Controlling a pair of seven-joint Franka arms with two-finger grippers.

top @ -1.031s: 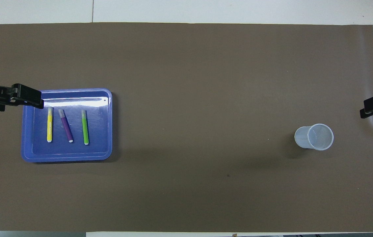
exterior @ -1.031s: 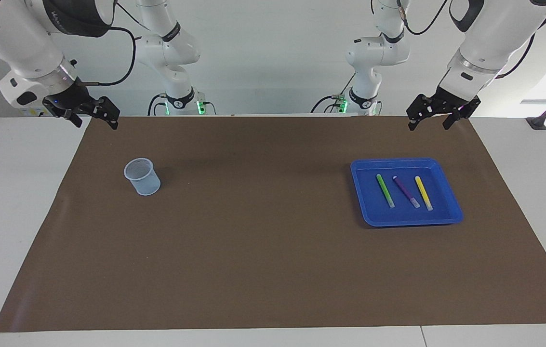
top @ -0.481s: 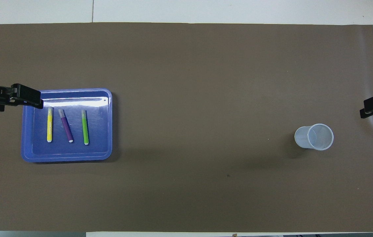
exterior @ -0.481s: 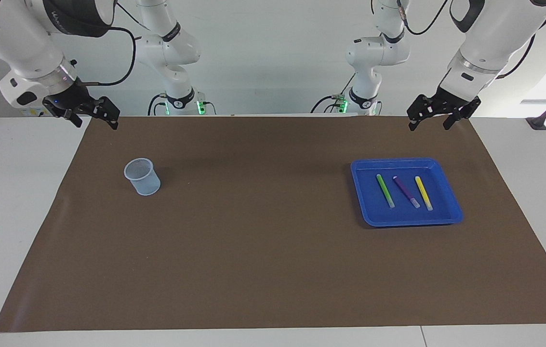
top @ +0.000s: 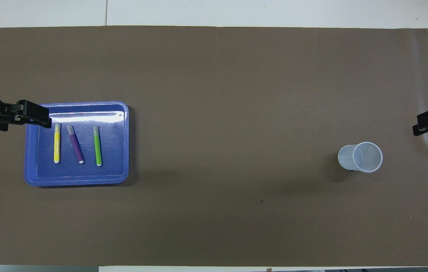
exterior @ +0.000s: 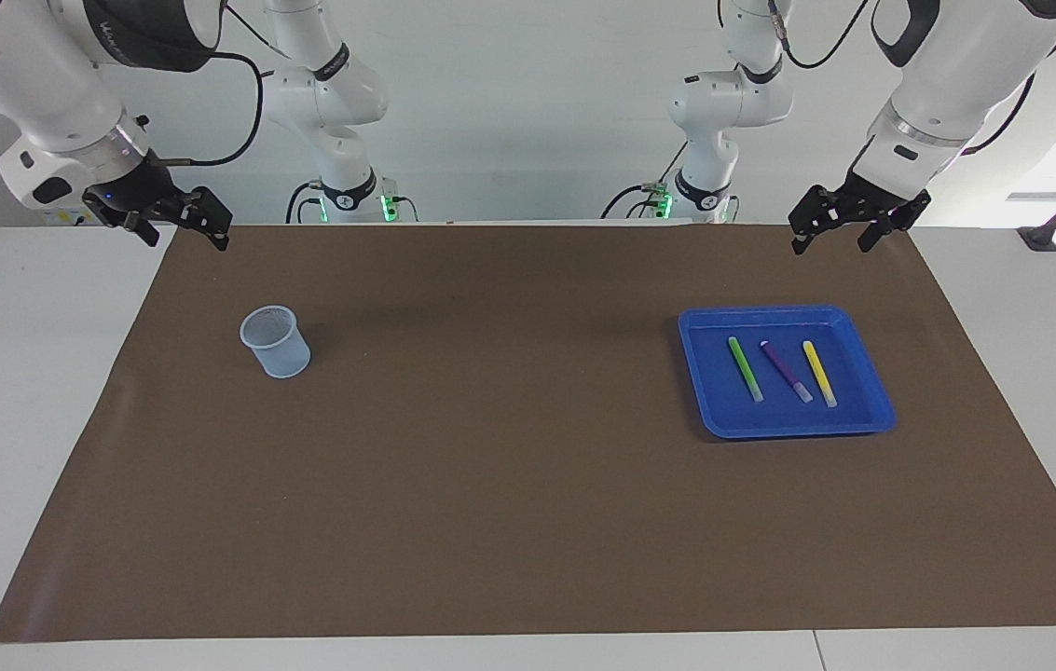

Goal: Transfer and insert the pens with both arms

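While three pens lie side by side in the blue tray (exterior: 705,373), green pen (exterior: 745,369) sits toward the table's middle, purple pen (exterior: 786,371) is between and slightly slanted, and yellow pen (exterior: 819,373) lies toward the left arm's end. In the facing view the tray is at about three o'clock on the brown mat (exterior: 509,485), and the clear cup (exterior: 275,342) stands upright at nine o'clock. Left gripper (exterior: 830,237) hangs over the mat's edge near the robots at twelve o'clock from the tray, fingers spread, holding nothing. Right gripper (exterior: 185,227) hangs over the mat's corner at eleven o'clock from the cup, likewise spread and empty.
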